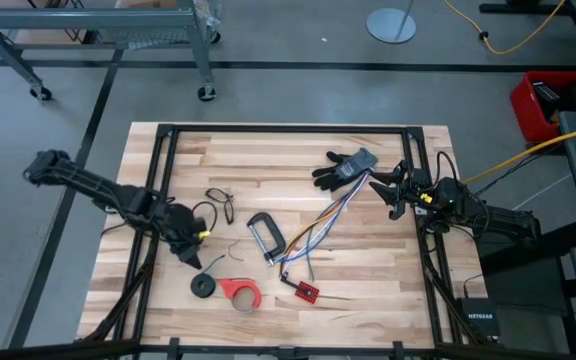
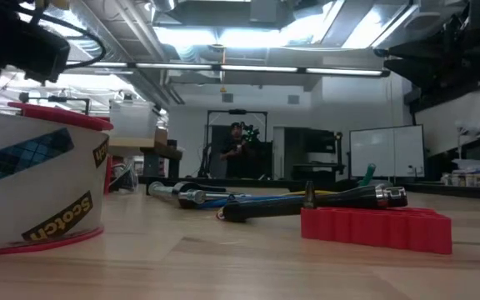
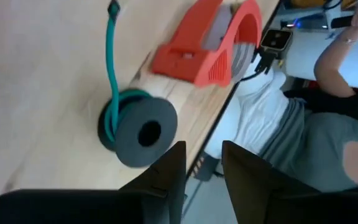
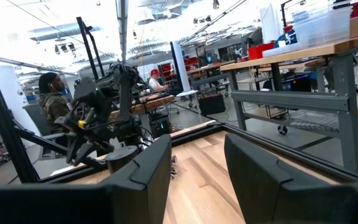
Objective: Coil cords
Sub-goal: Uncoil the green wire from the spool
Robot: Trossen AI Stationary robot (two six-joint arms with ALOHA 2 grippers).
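Observation:
The cord is a small black round coil lying flat on the table near the front left. In the left wrist view green turns show between its black faces, and its green tail runs off along the wood. My left gripper hovers just above and beside the coil, mostly shut and empty. My right gripper is open and empty at the table's right, next to a black glove.
A red tape dispenser lies right of the coil. A C-clamp, a multicoloured wire bundle with a small red board, and a thin black loop lie mid-table. A person sits beyond the near edge.

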